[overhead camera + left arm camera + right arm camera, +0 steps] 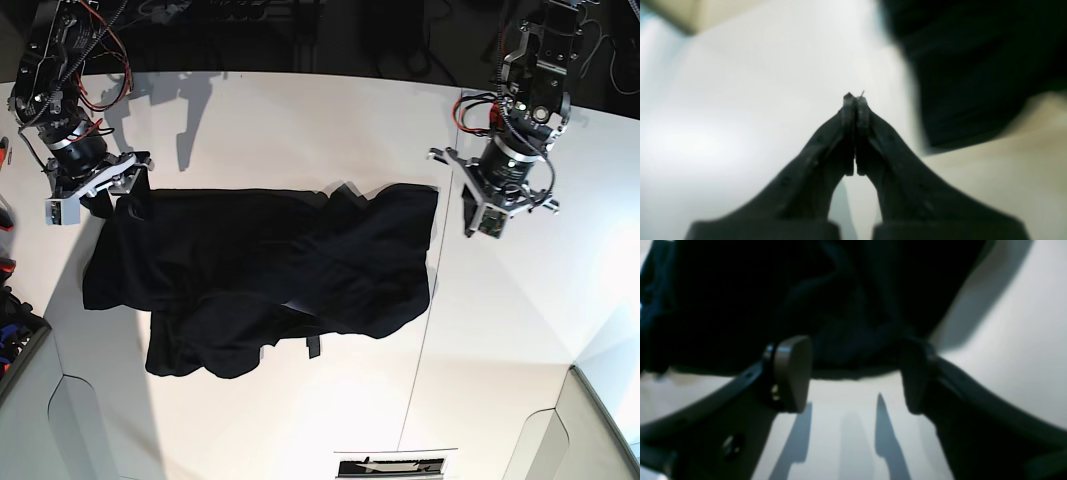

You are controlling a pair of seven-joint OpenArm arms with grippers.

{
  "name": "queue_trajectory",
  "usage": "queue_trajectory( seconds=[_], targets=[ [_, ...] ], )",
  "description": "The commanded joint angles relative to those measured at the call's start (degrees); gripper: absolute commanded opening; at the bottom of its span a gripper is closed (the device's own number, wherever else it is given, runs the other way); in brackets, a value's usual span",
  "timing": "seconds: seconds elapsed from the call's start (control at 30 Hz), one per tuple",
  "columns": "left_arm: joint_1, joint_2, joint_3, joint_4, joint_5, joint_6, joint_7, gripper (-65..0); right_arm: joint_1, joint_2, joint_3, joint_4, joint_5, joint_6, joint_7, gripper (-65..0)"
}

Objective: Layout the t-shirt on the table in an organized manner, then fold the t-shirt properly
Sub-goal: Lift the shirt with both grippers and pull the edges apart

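The black t-shirt (270, 270) lies crumpled and spread on the white table (300, 120). My right gripper (110, 198) is at the shirt's upper left corner. In the right wrist view this gripper (853, 373) stands open, its pads (791, 373) well above the table (1007, 340), and the shirt's edge (806, 290) lies right beyond the fingertips, ungripped. My left gripper (478, 215) hovers just off the shirt's right edge. Seen from the left wrist, that gripper (855, 100) is shut on nothing, with the shirt (973, 66) to its right over the table (740, 100).
A thin dark seam (420, 350) runs down the table right of the shirt. A small printed label (390, 465) lies at the table's near edge. Tools and a dark bin (10, 330) sit at the far left. Cables and dark equipment line the back.
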State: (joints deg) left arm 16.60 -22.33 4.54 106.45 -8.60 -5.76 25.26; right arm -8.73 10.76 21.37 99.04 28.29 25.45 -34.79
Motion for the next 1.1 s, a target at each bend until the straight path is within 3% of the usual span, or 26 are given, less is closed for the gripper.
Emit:
queue_trajectory(
  seconds=[0.0,0.2,0.3,0.33,0.37,0.43,0.47,0.57,0.73,0.83,0.97,1.07],
  targets=[
    [-0.83,0.44,-0.33,1.05,-0.9,-0.44,-1.31,-65.0,0.61,0.11,0.33,2.23,1.75,1.31,1.29,-23.2],
    [-2.75,4.26,0.5,-1.97,-6.08,-4.04,-1.29,-47.4,0.83,-4.44,0.26,4.7,-0.94,1.77,1.99,-23.2],
    [-5.03,5.68,1.97,-7.02,-7.61,-4.61,-1.64,-46.7,2.08,-7.41,0.0,1.44,-4.11,1.33,5.31,-23.4],
    [-5.97,6.32,2.51,-8.83,-7.69,-4.59,-1.99,-46.7,2.84,-7.98,-0.42,-0.24,-5.51,1.36,6.27,-26.9],
    [-6.84,6.97,2.91,-10.51,-7.65,-4.59,-2.54,-46.7,3.69,-8.15,-1.03,-2.12,-6.93,1.36,6.91,-35.6],
    [-8.46,8.24,3.48,-13.27,-7.63,-4.59,-3.28,-46.8,5.66,-8.13,-2.25,-5.88,-8.92,1.33,7.19,-61.8],
    [-9.22,8.79,3.72,-14.36,-7.48,-4.59,-3.43,-47.0,6.64,-8.11,-2.73,-7.52,-9.35,1.36,7.23,-65.0],
    [-10.62,9.46,3.76,-16.79,-6.99,-4.59,-3.39,-48.7,9.4,-8.09,-3.17,-10.97,-11.67,1.27,7.8,-65.0],
    [-10.88,9.38,3.76,-20.96,-2.75,-4.59,-3.28,-62.3,12.0,-7.41,-3.15,-15.78,-15.52,0.92,7.78,-65.0],
    [-10.84,8.28,3.74,-23.1,-0.42,-4.55,-2.05,-64.4,11.85,-5.84,-3.04,-17.51,-16.26,-0.92,7.52,-65.0],
    [-10.05,3.65,3.5,-24.04,0.79,-2.8,2.29,-64.4,10.34,-2.56,-2.19,-18.08,-17.33,-1.66,5.62,-65.0],
    [-7.89,-0.85,2.93,-24.04,0.79,-1.2,2.38,-64.4,8.26,0.0,-1.55,-18.05,-16.83,-1.64,5.64,-65.0]
  ],
)
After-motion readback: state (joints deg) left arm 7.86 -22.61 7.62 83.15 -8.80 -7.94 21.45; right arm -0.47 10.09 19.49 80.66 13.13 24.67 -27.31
